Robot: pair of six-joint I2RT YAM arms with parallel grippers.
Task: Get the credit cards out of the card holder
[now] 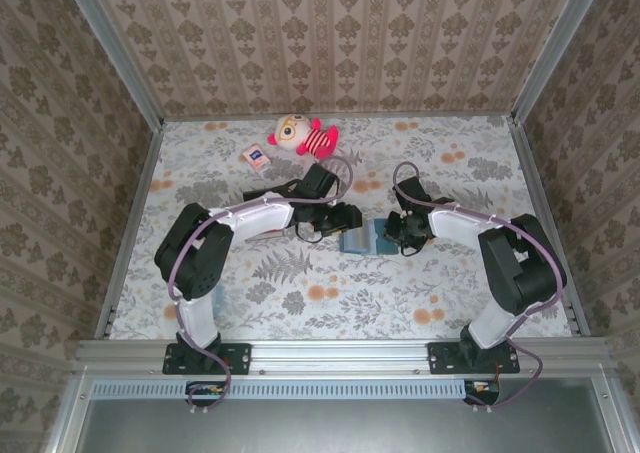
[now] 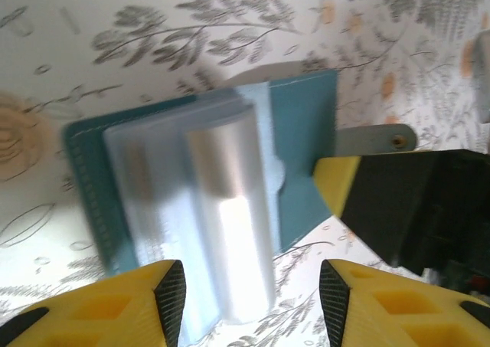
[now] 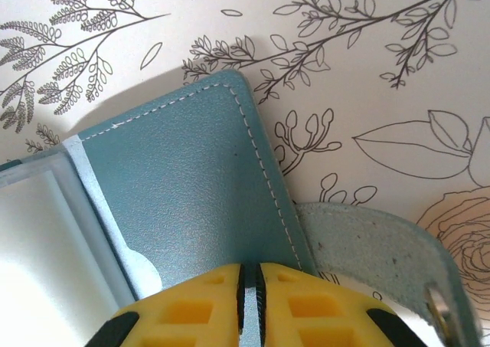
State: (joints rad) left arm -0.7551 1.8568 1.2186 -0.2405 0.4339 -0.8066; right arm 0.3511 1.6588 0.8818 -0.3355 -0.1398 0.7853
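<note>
The teal-blue card holder lies open on the flowered table between my two grippers. In the left wrist view its teal cover carries a fanned stack of clear plastic sleeves, blurred and glaring. My left gripper hovers open over the near edge of those sleeves, nothing between its pads. My right gripper is shut on the edge of the card holder's right flap, beside the grey-blue snap strap. The credit cards are hidden from me.
A pink-and-yellow plush toy and a white-and-red packet lie at the back of the table. A dark block sits just behind the left arm. Patterned walls close in the table on three sides.
</note>
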